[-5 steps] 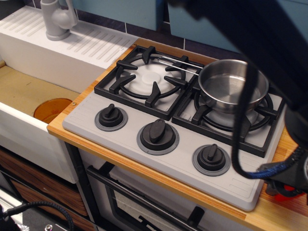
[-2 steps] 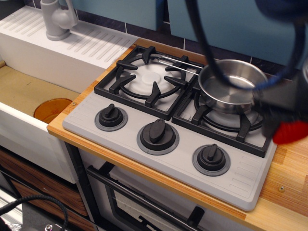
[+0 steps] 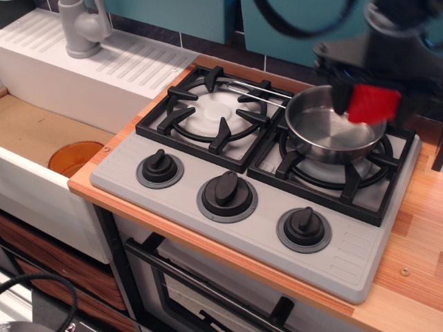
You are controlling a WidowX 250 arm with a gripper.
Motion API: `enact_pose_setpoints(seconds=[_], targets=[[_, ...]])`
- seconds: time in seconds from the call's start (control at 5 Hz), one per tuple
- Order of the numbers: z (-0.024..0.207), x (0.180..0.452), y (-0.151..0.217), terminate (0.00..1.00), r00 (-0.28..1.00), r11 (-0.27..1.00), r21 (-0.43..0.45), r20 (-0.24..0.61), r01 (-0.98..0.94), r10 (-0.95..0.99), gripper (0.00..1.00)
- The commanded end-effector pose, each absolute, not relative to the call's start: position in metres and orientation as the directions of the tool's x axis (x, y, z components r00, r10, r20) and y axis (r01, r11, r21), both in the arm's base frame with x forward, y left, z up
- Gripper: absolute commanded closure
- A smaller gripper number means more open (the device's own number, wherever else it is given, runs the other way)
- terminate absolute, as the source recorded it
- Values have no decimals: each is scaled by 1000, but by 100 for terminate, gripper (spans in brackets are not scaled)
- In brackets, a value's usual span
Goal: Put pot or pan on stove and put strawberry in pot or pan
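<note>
A shiny steel pan (image 3: 332,130) sits on the right burner of the grey stove (image 3: 228,173), its thin wire handle lying leftward over the left grate. My gripper (image 3: 370,97) hangs over the pan's far right rim, blurred by motion. It is shut on a bright red strawberry (image 3: 372,104), which is held just above the pan's inside. The gripper's dark body fills the top right corner and hides the pan's back rim.
Three black knobs (image 3: 227,190) line the stove's front. A white drainboard with a grey tap (image 3: 83,28) stands at the back left, beside a sink with an orange disc (image 3: 75,158). Wooden counter (image 3: 415,249) runs to the right of the stove.
The gripper with the strawberry has risen from the counter at the stove's right front edge and moved back and left to over the pan. The pan has not moved.
</note>
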State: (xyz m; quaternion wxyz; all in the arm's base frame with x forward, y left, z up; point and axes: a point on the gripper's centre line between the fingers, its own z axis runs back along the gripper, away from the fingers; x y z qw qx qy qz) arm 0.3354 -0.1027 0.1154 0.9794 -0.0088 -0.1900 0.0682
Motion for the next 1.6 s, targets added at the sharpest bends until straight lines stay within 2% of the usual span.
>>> enact_pose_setpoints(seconds=[0.0, 0.2, 0.8, 1.0, 1.4], targets=[[116, 368, -66, 0, 906, 995, -61, 414, -74, 92, 100], [114, 367, -65, 0, 907, 995, -68, 411, -67, 89, 0], [147, 352, -90, 0, 926, 991, -31, 353, -132, 134, 0], [148, 352, -91, 0, 927, 992, -26, 352, -126, 127, 0], [150, 356, -64, 0, 939, 998, -43, 339, -42, 54, 0]])
